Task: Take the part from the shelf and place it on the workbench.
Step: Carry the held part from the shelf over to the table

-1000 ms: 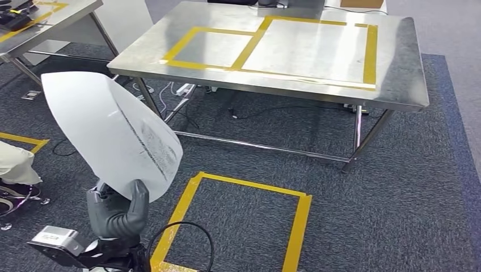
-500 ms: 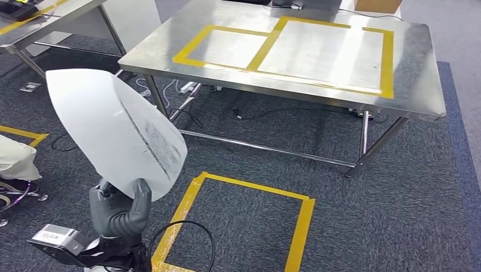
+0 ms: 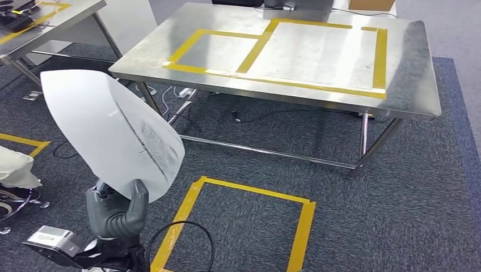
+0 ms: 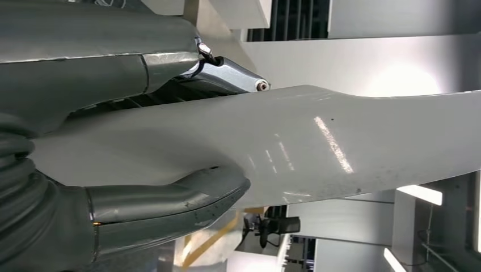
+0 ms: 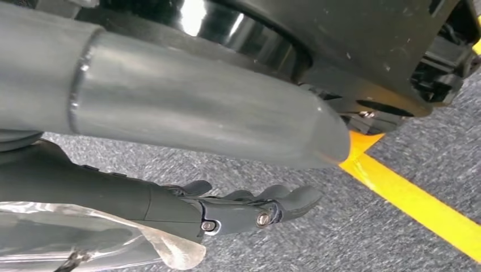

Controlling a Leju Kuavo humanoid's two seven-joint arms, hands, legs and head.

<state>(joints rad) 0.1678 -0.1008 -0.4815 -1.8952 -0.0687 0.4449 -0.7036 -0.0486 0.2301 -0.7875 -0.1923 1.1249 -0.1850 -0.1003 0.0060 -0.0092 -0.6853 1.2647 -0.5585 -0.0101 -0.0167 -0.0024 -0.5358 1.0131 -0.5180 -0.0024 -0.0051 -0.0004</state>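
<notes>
My left hand (image 3: 116,211) grips the lower end of a large white curved part (image 3: 108,130) and holds it upright at the lower left of the head view. The left wrist view shows the thumb (image 4: 170,198) pressed on the white part (image 4: 340,141), with the fingers behind it. The steel workbench (image 3: 408,85) stands ahead, its top marked with yellow tape rectangles (image 3: 380,56). My right hand (image 5: 238,212) hangs over the grey carpet, fingers loosely apart and holding nothing.
A yellow tape square (image 3: 244,226) marks the carpet in front of the workbench. A second steel table (image 3: 51,20) stands at the far left. Cables (image 3: 187,93) lie under the bench. A pale cloth on a wheeled base is at the left edge.
The whole view has swayed slightly as the camera moved; the workbench has shifted a little in the picture. The white part stays in my left hand in the same pose.
</notes>
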